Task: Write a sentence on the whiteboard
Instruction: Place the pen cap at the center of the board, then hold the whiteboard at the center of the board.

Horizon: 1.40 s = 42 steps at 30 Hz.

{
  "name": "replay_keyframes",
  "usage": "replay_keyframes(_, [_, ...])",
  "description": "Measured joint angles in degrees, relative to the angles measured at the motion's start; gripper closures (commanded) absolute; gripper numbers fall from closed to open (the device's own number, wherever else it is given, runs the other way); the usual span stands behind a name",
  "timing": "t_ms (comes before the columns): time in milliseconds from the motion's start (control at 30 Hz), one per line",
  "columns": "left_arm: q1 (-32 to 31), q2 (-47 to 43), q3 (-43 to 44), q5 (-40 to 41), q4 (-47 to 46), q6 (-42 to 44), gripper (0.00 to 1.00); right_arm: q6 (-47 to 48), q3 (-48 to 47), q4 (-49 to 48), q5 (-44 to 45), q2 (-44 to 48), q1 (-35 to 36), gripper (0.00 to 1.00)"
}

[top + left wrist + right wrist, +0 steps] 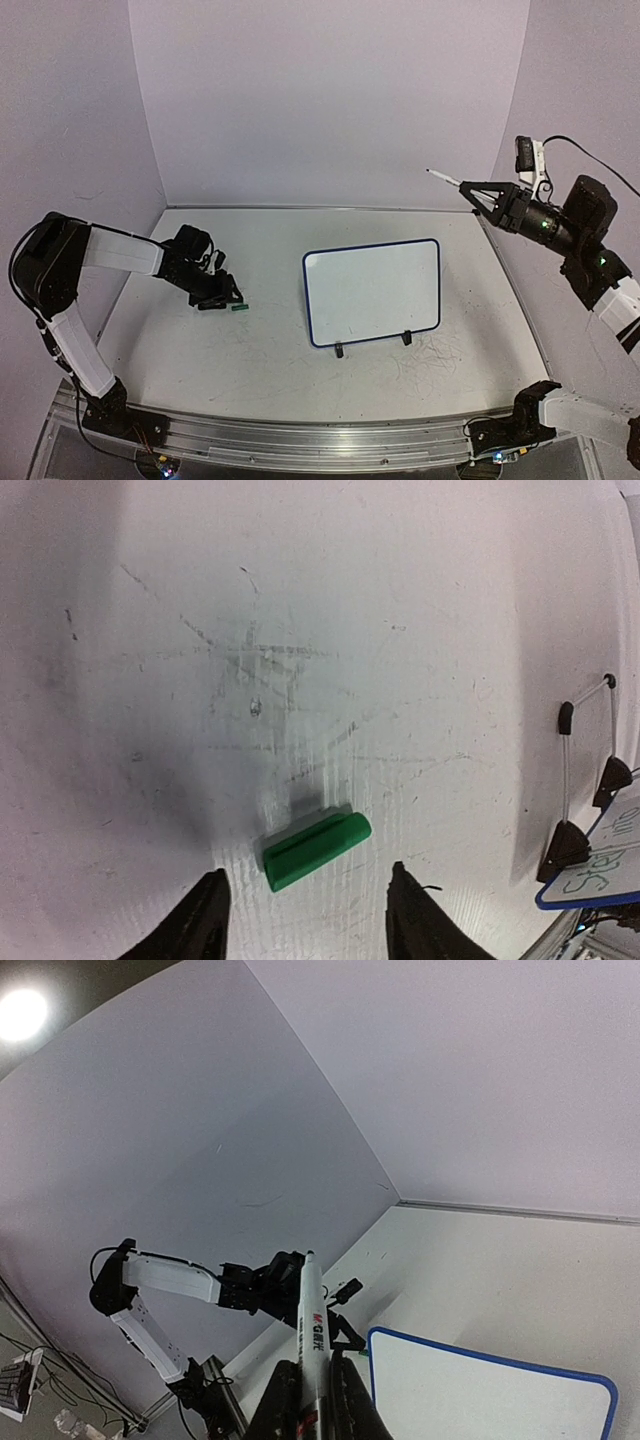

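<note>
The whiteboard [372,292] stands tilted on two black clip feet at mid table. Its face looks blank in the top view and in the right wrist view [480,1400], so the sentence is not visible there. In the left wrist view a blue-framed corner [600,865] carries a few greenish strokes I cannot read. My right gripper [474,192] is raised at the far right, shut on a white marker [445,178] that points left, also seen in the right wrist view [312,1320]. My left gripper [310,920] is open, low over the table, just behind a green marker cap [315,850] [239,308].
The tabletop [250,670] is white with faint grey scribbles. Grey walls close the back and both sides. A metal rail [300,440] runs along the near edge. The board's black clip feet [563,845] lie right of the cap.
</note>
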State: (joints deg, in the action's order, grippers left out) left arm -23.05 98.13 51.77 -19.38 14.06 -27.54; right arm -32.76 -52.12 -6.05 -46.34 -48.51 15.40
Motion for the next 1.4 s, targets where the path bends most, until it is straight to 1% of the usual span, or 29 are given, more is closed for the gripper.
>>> replay_keyframes(100, [0.0, -2.8, 0.0, 2.0, 1.7, 0.7, 0.34, 0.6, 0.0, 0.1, 0.5, 0.0, 0.0, 0.97])
replay_keyframes(200, [0.0, -4.3, 0.6, 3.7, 3.5, 0.8, 0.32, 1.9, 0.3, 0.2, 1.6, -0.1, 0.0, 0.87])
replay_keyframes(233, [0.0, -4.5, 1.0, 4.4, 4.1, 0.7, 0.31, 2.4, 0.5, 0.2, 2.0, -0.1, 0.0, 0.89])
replay_keyframes(267, [0.0, -4.8, 1.3, 5.0, 4.6, 0.7, 0.3, 3.1, 1.0, 0.3, 2.4, -0.2, 0.0, 0.96])
replay_keyframes(300, [0.0, -5.3, 1.3, 5.7, 5.1, 0.5, 0.29, 3.6, 1.4, 0.3, 2.5, -0.3, 0.0, 1.0])
replay_keyframes(433, [-0.2, -10.6, 1.4, 7.6, 6.9, -1.9, 0.28, 4.7, 4.2, -0.3, 2.3, -1.5, 0.0, 1.0])
replay_keyframes(533, [-1.8, -15.0, 1.2, 8.5, 6.4, -4.4, 0.28, 4.6, 7.8, -0.2, 2.3, -2.2, 0.0, 1.0])
replay_keyframes(667, [-7.9, -18.1, 0.2, 9.5, 3.9, -7.8, 0.28, 3.9, 10.6, 0.6, 4.6, -1.0, 0.0, 1.0])
replay_keyframes(767, [-13.6, -18.5, -1.0, 10.1, 0.6, -9.9, 0.28, 3.2, 10.9, 0.7, 7.0, 2.2, 0.0, 1.0])
replay_keyframes(833, [-15.6, -19.0, -2.6, 10.1, -2.3, -11.0, 0.28, 2.9, 10.9, 0.1, 8.0, 4.0, 0.0, 1.0])
replay_keyframes(967, [-15.9, -22.6, -7.4, 10.0, -9.7, -12.9, 0.26, 4.2, 10.9, -0.4, 9.2, 5.1, 0.0, 1.0])
replay_keyframes(1067, [-15.7, -24.1, -8.7, 9.5, -14.0, -13.0, 0.26, 7.1, 11.0, 0.2, 9.5, 4.9, 0.0, 1.0])
replay_keyframes(1200, [-15.7, -23.5, -8.1, 7.2, -18.0, -11.3, 0.25, 10.1, 11.0, 1.1, 11.3, 5.0, 0.0, 1.0])
replay_keyframes(1400, [-15.7, -17.9, -3.3, 2.8, -19.8, -6.3, 0.25, 12.0, 11.0, 1.5, 14.3, 4.7, 0.0, 1.0])
